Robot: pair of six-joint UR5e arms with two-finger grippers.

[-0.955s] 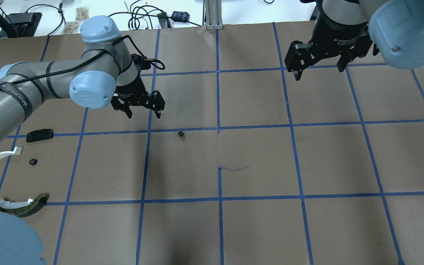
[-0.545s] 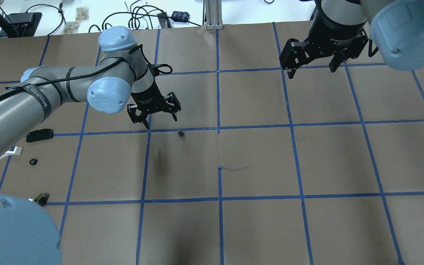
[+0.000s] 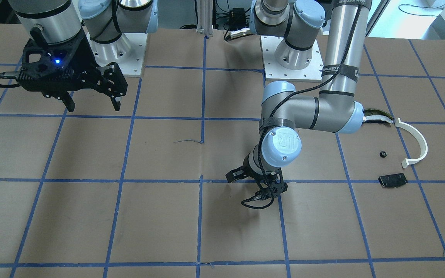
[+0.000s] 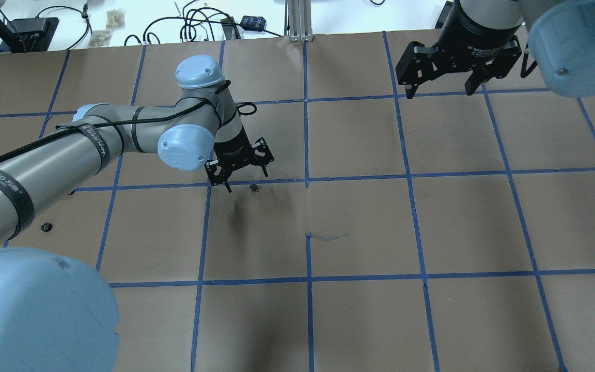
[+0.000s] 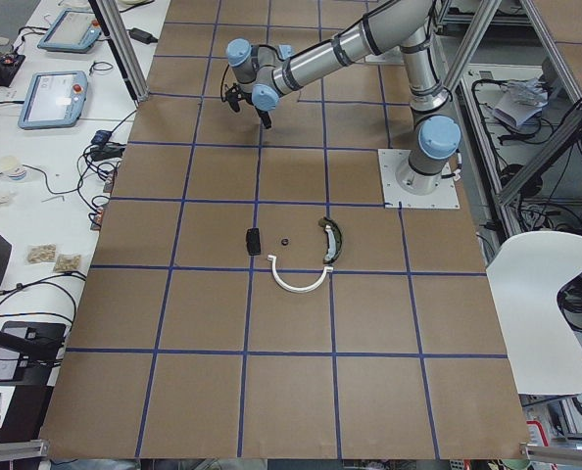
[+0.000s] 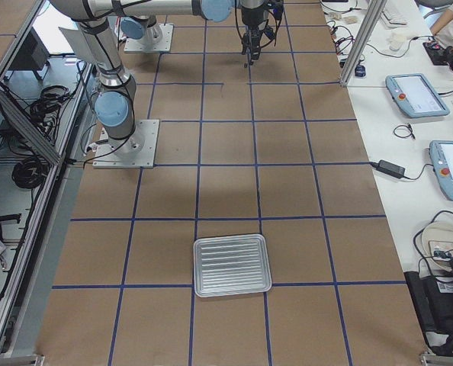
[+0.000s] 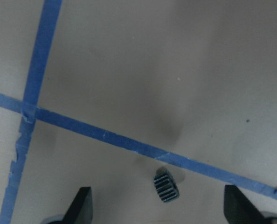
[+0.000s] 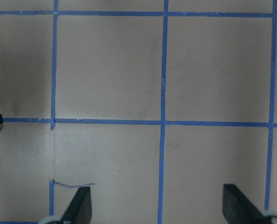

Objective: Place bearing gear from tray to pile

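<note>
The bearing gear [image 4: 254, 187] is a small black toothed part lying on the brown paper beside a blue tape line, far from the tray [image 6: 232, 264]. In the left wrist view the gear [image 7: 166, 186] lies between my open fingers. My left gripper [image 4: 247, 182] is open and low over it, touching nothing. The pile lies at the table's left: a white half-ring [image 3: 415, 141], a dark olive-edged curve [image 3: 377, 116], a flat black plate [image 3: 392, 180] and a small black ring [image 3: 382, 154]. My right gripper [image 4: 439, 88] is open and empty, high at the far right.
The metal tray stands at the table's right end, with nothing in it. A thin wire scrap [image 4: 328, 237] lies near the table's middle. My left arm's elbow [image 4: 34, 310] hides most of the pile in the overhead view. Cables and boxes [image 4: 215, 23] lie beyond the far edge.
My left arm has swung right and down toward the gear, which now sits between its open fingers. My right gripper has drifted slightly toward the far edge. The gear has not moved.
</note>
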